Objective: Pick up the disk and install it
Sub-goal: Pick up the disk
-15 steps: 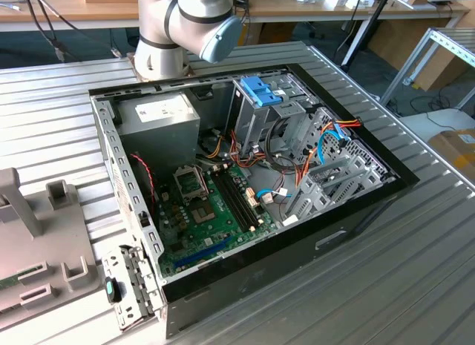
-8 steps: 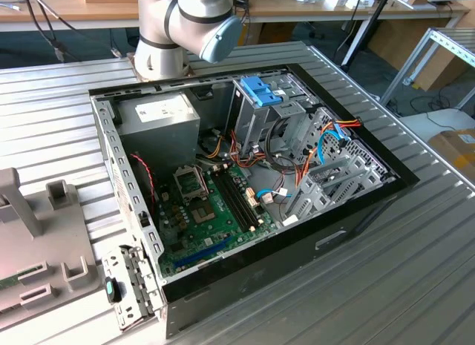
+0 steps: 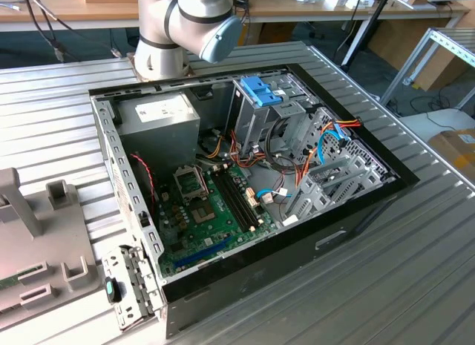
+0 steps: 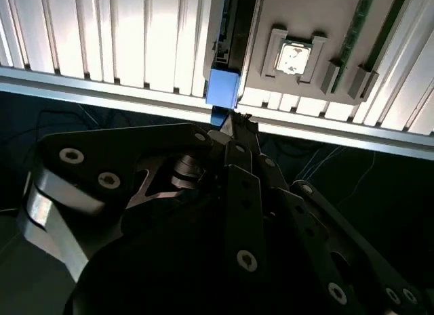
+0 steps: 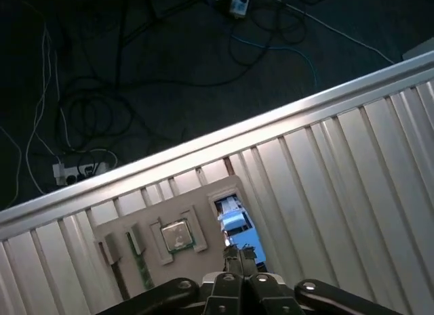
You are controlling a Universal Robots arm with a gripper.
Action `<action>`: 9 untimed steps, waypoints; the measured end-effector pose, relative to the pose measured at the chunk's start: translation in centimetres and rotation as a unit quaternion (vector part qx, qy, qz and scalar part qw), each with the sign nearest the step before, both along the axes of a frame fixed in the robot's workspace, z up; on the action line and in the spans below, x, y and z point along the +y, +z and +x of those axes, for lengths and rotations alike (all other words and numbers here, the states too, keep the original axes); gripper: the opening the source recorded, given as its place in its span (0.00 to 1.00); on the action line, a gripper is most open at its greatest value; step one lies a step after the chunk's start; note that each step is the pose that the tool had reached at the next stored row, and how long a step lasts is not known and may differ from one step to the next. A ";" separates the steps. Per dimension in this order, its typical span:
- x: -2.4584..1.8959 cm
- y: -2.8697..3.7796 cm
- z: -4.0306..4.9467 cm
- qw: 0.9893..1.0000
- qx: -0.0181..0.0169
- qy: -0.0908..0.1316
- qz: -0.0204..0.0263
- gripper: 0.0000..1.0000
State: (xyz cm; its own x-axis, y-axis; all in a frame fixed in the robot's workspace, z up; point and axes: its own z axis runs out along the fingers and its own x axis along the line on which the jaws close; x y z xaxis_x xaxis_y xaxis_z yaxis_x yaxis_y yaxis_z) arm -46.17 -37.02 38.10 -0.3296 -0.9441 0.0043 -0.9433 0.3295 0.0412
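Note:
The disk (image 4: 222, 89) stands on edge in a slot of a grey fixture (image 4: 285, 17), its bright blue carrier end towards the table's edge. In the first wrist view the disk (image 5: 234, 221) shows as a small blue and white piece in the fixture (image 5: 203, 193). My gripper (image 4: 234, 124) hangs well above it, lined up with the blue end. Its dark fingers (image 5: 231, 262) converge tip to tip, shut, with nothing seen between them. In the exterior view the open computer case (image 3: 111, 137) lies on the ribbed table (image 3: 415, 286).
The fixture also carries a processor chip (image 4: 295, 58) and memory sticks (image 4: 358, 30). Beyond the table's edge (image 5: 203, 149) cables lie on the dark floor. Inside the case stands a silver drive cage with a blue latch (image 3: 261, 91). The arm's base (image 3: 159, 41) sits behind the case.

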 end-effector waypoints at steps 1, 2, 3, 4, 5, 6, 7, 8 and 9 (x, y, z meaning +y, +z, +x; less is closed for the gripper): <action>0.00 0.00 0.00 1.000 0.000 0.008 0.000 0.11; 0.00 -0.01 0.00 1.000 0.000 0.021 0.000 0.11; 0.00 -0.02 0.00 1.000 0.000 0.030 0.000 0.11; 0.00 -0.04 0.00 0.999 0.000 0.047 0.000 0.11; 0.00 -0.08 0.00 0.997 0.000 0.077 0.000 0.11; 0.00 -0.09 0.00 0.996 0.000 0.092 0.000 0.11; 0.00 -0.10 0.00 0.995 0.000 0.101 0.000 0.11; 0.00 -0.12 0.00 0.994 0.000 0.111 0.000 0.11; 0.00 -0.13 0.00 0.992 0.000 0.126 0.000 0.11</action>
State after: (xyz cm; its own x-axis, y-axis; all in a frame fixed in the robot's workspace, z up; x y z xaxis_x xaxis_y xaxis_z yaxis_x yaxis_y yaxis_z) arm -46.17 -37.02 37.97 -0.0823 -0.9966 0.0043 -0.9957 0.0824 0.0412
